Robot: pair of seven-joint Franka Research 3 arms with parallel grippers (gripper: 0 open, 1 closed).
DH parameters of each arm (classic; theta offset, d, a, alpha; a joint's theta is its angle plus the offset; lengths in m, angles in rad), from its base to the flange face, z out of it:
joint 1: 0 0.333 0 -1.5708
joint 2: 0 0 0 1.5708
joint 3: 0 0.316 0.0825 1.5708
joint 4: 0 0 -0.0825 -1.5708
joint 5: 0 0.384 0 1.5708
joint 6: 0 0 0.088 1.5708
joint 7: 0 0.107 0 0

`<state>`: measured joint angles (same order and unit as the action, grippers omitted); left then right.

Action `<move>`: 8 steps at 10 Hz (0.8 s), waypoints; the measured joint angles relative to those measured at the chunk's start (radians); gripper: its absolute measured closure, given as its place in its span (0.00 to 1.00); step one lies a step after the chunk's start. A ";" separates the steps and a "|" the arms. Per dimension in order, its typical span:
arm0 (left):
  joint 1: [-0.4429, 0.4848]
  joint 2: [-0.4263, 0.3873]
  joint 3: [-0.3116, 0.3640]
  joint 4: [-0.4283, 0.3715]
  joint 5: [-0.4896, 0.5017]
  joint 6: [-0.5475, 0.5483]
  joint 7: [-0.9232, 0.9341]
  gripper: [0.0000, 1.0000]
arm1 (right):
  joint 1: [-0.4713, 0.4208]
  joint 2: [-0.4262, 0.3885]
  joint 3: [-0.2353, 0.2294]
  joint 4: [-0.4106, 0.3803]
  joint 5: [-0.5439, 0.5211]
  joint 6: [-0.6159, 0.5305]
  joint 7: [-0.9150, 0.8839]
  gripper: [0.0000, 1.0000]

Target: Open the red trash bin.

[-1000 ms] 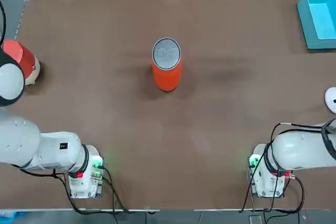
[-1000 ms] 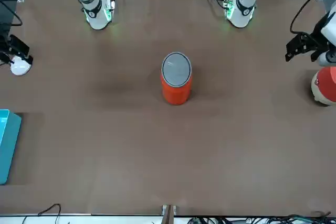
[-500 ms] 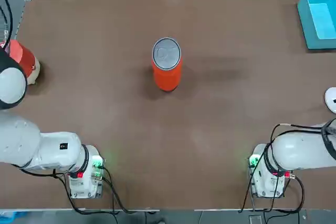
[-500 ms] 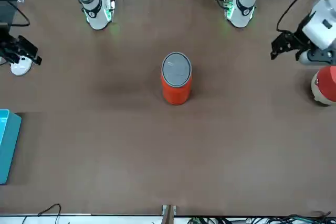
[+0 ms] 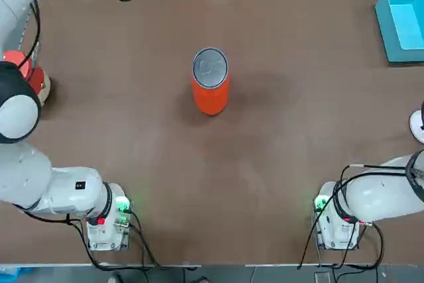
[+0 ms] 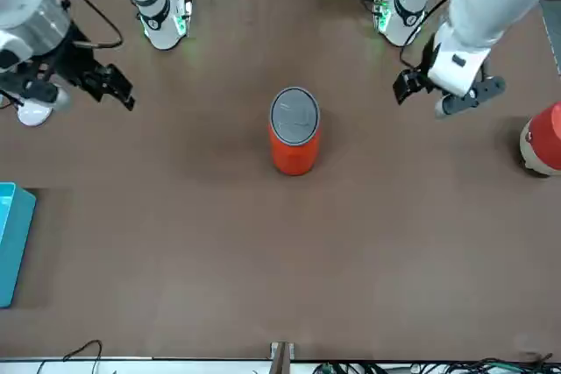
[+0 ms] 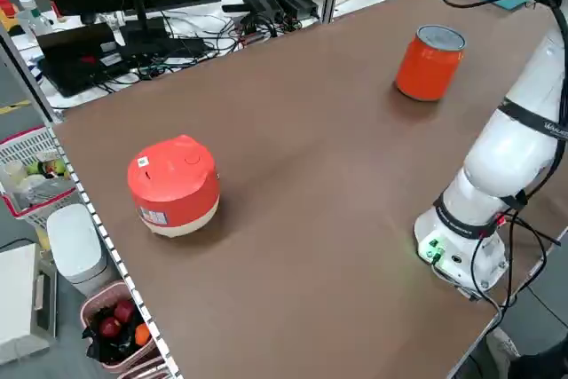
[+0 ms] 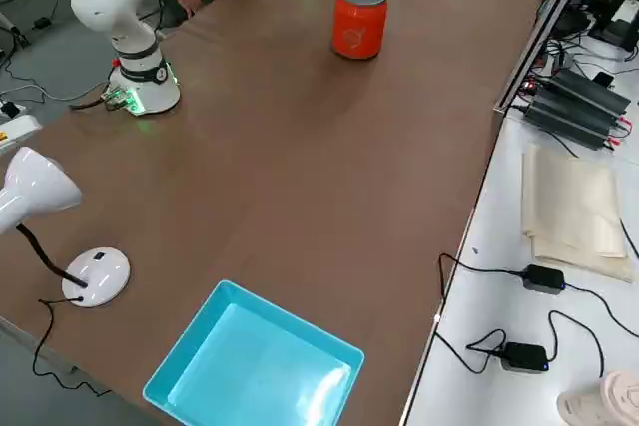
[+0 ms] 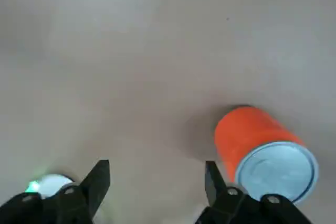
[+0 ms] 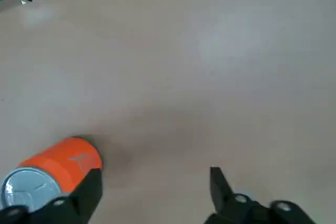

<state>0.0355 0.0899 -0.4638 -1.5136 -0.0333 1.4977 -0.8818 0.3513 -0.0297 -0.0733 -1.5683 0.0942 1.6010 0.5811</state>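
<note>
The brown table (image 5: pixel 278 164) fills nearly the whole top view, with both white arm bases along its bottom edge. In the front view the left arm reaches in from the upper right, and the left gripper (image 6: pixel 438 94) hangs above the table right of centre, apart from everything on it. Its fingers (image 9: pixel 98 179) stand wide apart with nothing between them. The right arm comes in from the upper left of the front view; the right gripper (image 6: pixel 112 87) hangs over the left part of the table, its fingers (image 10: pixel 216 181) also spread and holding nothing.

A light-blue box (image 5: pixel 403 21) sits at the upper right corner of the top view. A red-and-cream domed pot (image 7: pixel 174 185) stands at the left of the left side view, near the table's edge. The red trash bin (image 5: pixel 211 89) stands upright just above the centre of the top view, well apart from both grippers, its round grey lid (image 5: pixel 210 67) lying flat and closed on top. A small white lamp base (image 8: pixel 96 274) rests at the lower left of the right side view.
</note>
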 joint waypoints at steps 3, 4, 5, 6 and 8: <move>-0.031 0.039 -0.026 -0.032 0.003 0.021 -0.279 0.56 | 0.112 0.000 0.000 -0.005 0.000 0.005 0.149 0.25; -0.046 0.048 -0.028 -0.047 0.003 0.030 -0.385 0.70 | 0.141 0.000 0.000 -0.014 0.000 0.005 0.173 0.41; -0.069 0.063 -0.029 -0.066 0.003 0.051 -0.517 0.87 | 0.163 0.000 0.000 -0.023 0.000 0.010 0.194 0.47; -0.103 0.088 -0.031 -0.088 0.003 0.083 -0.618 0.99 | 0.185 0.001 0.000 -0.033 0.001 0.022 0.207 0.56; -0.141 0.156 -0.031 -0.115 0.003 0.178 -0.787 0.99 | 0.247 0.002 -0.001 -0.081 0.002 0.072 0.257 0.74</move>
<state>-0.1055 0.2463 -0.4948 -1.6283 -0.0307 1.6761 -1.6690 0.5980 -0.0280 -0.0741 -1.6491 0.0959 1.6732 0.8378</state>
